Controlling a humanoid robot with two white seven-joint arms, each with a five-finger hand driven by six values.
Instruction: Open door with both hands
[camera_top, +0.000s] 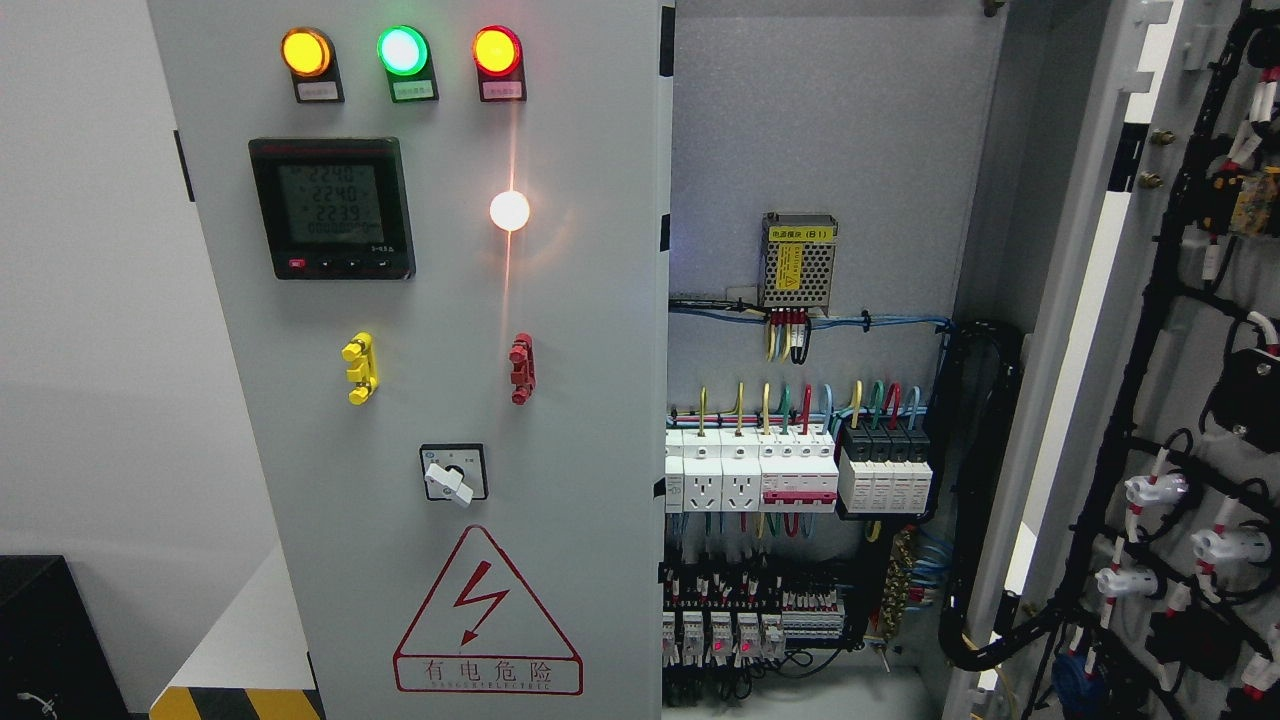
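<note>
We see two doors on the cabinet: the left door (420, 400) shut, carrying three lamps (400, 50) and one meter (331, 208), the right door (1190, 400) swung wide past the wiring (800, 460). Neither of our hands shows, so we cannot tell their state.

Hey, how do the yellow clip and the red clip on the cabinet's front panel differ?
The yellow clip is yellow; the red clip is red. The yellow clip sits to the left, under the digital meter, while the red clip sits to the right, under the glowing white light. The yellow clip looks slightly bulkier than the red clip. Both are small upright plastic pieces mounted at about the same height on the grey panel.
</note>
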